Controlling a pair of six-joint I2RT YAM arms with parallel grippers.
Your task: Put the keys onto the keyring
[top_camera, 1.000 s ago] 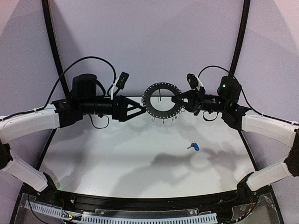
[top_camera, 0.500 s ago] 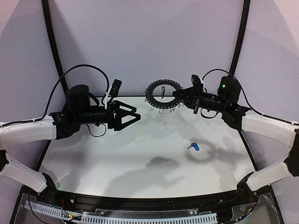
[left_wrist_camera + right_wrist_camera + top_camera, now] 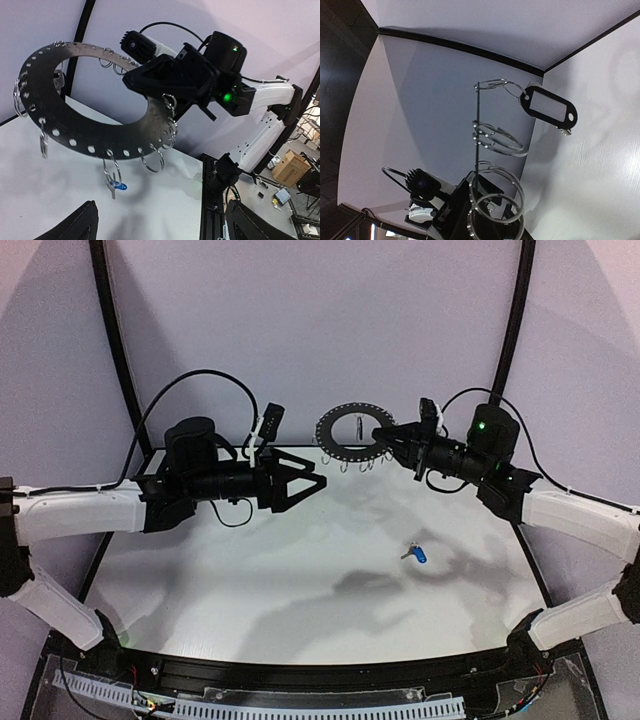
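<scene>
Change: against a second ago, the flat dark grey metal keyring sits higher and is tipped flatter, showing as an oval rather than a full circle. The left gripper, whose tip was then just beside the ring's 9 o'clock rim, now stands apart from it. The small silver blue-tagged key lies where it was.
Left gripper: fingers spread wide with nothing between them, in the air at about 8 o'clock from the keyring. The wrist view shows its two black fingertips far apart under the ring.
Right gripper: jaws together, clamped on the keyring's rim at about 3 o'clock in the top view.
Keyring: held off the white table, above its far edge at 12 o'clock, tilted, with its large centre hole visible.
Wire clips: thin silver loops hanging from the small holes around the rim, several dangling on the near side.
Black-tagged key: its oblong black tag hangs from one clip on the ring, and a small silver piece shows at the tag's far end.
Blue-tagged key: flat on the table at about 3 o'clock from its centre, well apart from both grippers and below the right arm.
</scene>
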